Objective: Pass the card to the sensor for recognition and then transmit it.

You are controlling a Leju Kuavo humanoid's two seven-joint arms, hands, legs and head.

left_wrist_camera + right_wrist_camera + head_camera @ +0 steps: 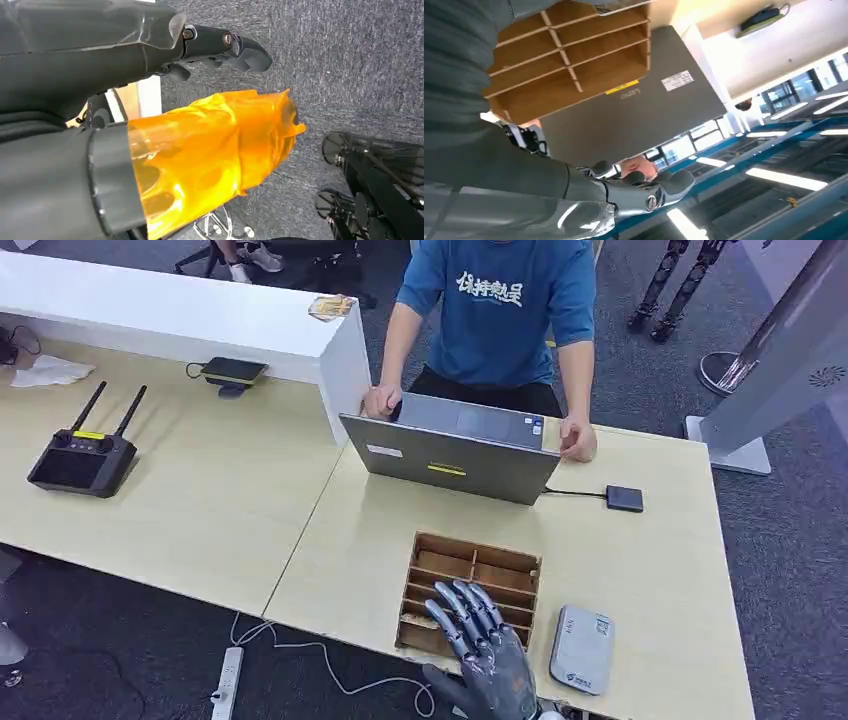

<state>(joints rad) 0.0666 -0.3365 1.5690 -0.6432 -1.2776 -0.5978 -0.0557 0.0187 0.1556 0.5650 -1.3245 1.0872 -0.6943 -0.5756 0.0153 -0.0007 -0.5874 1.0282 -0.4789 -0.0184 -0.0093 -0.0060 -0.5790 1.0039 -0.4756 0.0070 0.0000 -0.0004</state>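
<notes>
My right hand (pixel 487 655) is at 6 o'clock, near the front edge of the pale wooden table (pixel 660 570). Its fingers are spread wide and reach over the brown wooden box with slots (pixel 470 580). I hold nothing in it. I cannot tell if the fingertips touch the box.

A flat grey card reader (pixel 583 648) lies just beside my hand at 4 o'clock, close to the table edge. The grey laptop (pixel 450 455) stands past the box at 12 o'clock, and a person in a blue shirt (pixel 500 310) holds it with both hands. A small black square device (pixel 624 499) on a cable sits at 2 o'clock. There is bare table to the right.

My left hand (pixel 220 47) hangs over grey carpet (pixel 350 65). Its dark fingers curl in, with nothing in them. An orange see-through wrap (pixel 210 155) covers the thumb.

I cannot make out the card.
</notes>
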